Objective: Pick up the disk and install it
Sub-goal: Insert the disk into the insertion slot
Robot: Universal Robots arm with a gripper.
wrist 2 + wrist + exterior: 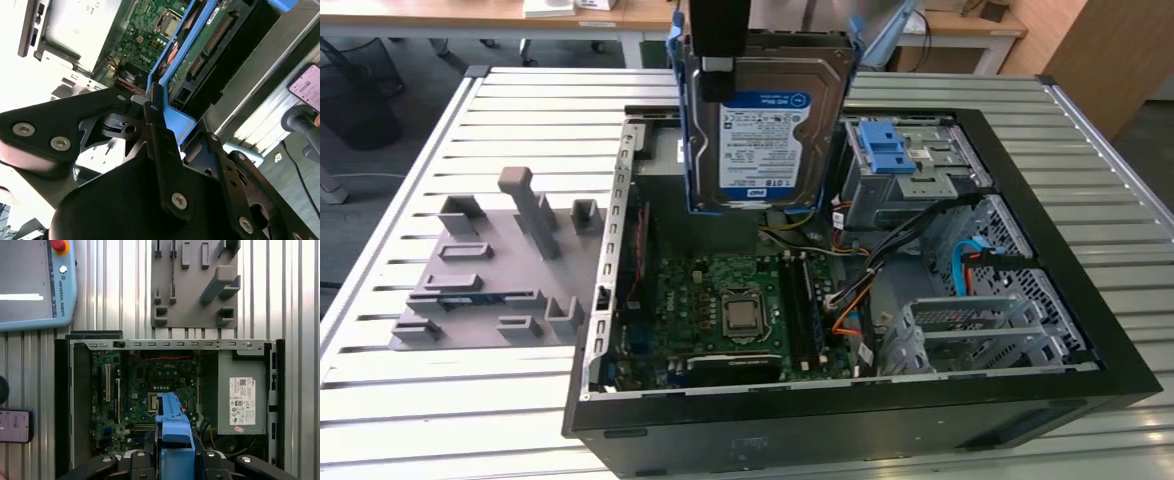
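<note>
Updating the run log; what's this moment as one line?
gripper: shut on disk | disk: upright, held above computer case | install: not yet done

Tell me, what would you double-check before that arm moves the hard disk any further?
1. Grip: the pincer is closed on the flat silver hard disk in a blue plastic frame: ok.
2. Lift: the disk hangs upright above the open black computer case: ok.
3. Alignment: it hangs over the green circuit board, to the exterior view's left of the grey metal drive bay with a blue latch: not ok.
4. Bay free inside: cannot tell.
5. Loose coloured cables beside the bay out of the way: cannot tell.
</note>
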